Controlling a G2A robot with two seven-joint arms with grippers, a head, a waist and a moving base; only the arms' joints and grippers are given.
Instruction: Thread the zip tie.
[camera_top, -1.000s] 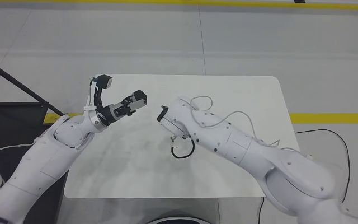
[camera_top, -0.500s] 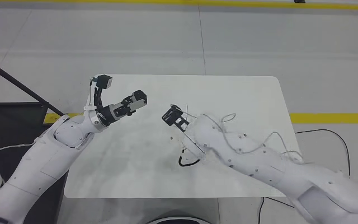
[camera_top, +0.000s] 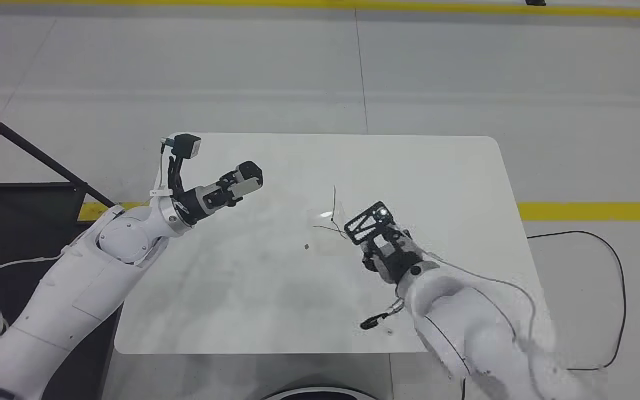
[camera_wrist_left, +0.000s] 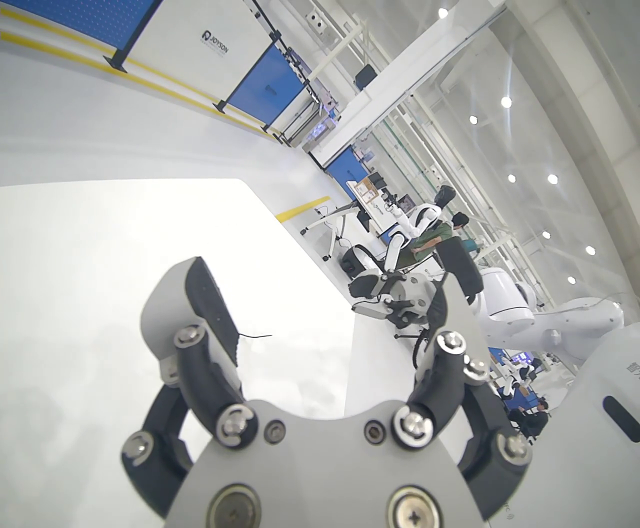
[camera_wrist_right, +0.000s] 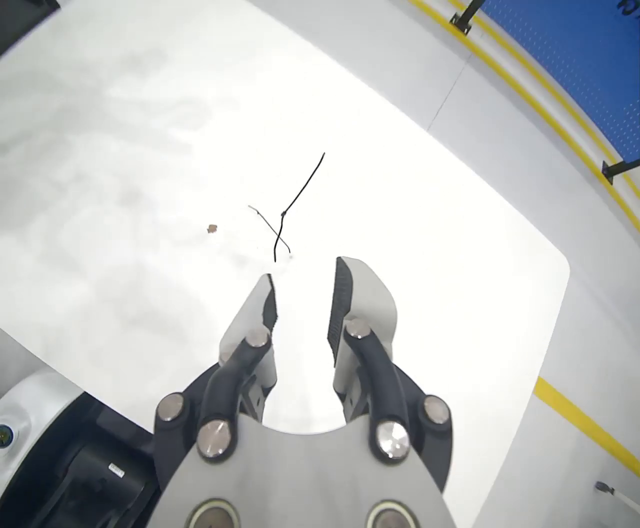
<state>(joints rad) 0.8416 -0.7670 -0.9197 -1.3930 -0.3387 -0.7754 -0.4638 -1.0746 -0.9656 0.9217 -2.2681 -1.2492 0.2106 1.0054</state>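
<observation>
A thin black zip tie lies flat on the white table, crossed near one end by a paler thin strand. It also appears as a fine line near the table's middle and as a short dark line past my left finger. My right gripper is open and empty, its tips just short of the tie's near end; from above it sits right of the tie. My left gripper is open and empty, held above the table's left part, well apart from the tie.
A small brown speck lies on the table a little left of the tie. The table's edge runs close in front of the right arm. Grey floor with a yellow line surrounds the table.
My right arm has drawn back from the table's middle toward the right front, uncovering the zip tie lying on the table. The left arm has stayed still.
</observation>
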